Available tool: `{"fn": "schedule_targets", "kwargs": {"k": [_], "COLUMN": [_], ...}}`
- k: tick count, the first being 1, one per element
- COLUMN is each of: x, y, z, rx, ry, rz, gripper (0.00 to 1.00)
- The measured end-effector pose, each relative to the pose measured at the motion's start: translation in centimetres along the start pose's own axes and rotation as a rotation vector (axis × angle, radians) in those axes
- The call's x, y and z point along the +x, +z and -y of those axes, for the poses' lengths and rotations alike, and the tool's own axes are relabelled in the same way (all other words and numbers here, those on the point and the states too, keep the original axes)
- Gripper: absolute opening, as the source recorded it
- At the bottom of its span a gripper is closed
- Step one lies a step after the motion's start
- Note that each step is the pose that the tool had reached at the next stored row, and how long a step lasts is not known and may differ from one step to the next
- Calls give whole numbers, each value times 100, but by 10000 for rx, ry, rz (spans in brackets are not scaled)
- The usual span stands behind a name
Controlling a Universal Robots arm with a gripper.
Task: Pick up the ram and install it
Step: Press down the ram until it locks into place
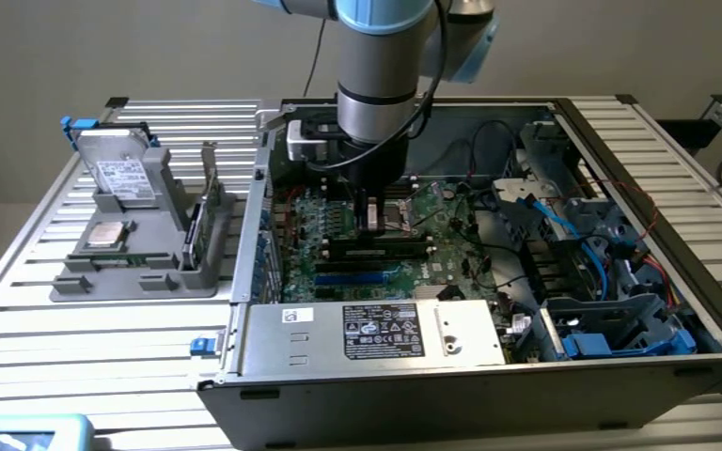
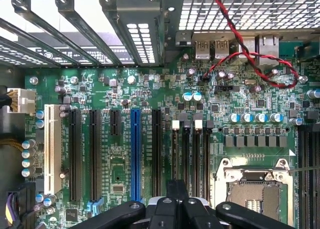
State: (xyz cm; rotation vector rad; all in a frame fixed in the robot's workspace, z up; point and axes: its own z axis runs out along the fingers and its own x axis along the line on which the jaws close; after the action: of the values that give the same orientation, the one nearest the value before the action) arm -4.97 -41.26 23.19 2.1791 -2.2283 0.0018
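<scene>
Gripper (image 2: pixel 177 201) clenched, nothing visibly held, over motherboard (image 2: pixel 125 154); cannot tell where the ram is; labels unreadable.

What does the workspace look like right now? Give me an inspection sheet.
surface: slatted metal table bearing an open PC case and a grey tray
job's things: cannot tell where the ram is
clutter: processor chip, drive and upright card on the tray
grippers: tool shut, inside the case over the motherboard, close to the memory slots
cables: blue cables at the exterior view's right of the case; red and black twisted wire over the board
surroundings: plain wall; part of another metal frame with a black cable at the exterior view's right, a blue-edged object at its bottom left
</scene>
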Motion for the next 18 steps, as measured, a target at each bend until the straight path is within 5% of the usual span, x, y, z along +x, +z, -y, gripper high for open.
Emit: {"fn": "schedule_targets", "kwargs": {"k": [13,18], "x": [-42,-52], "y": [-6,-5], "z": [-3,-5], "rx": [-144,-175], "ry": [-3,-2], "rz": [-6,-83], "gripper": [11,11]}}
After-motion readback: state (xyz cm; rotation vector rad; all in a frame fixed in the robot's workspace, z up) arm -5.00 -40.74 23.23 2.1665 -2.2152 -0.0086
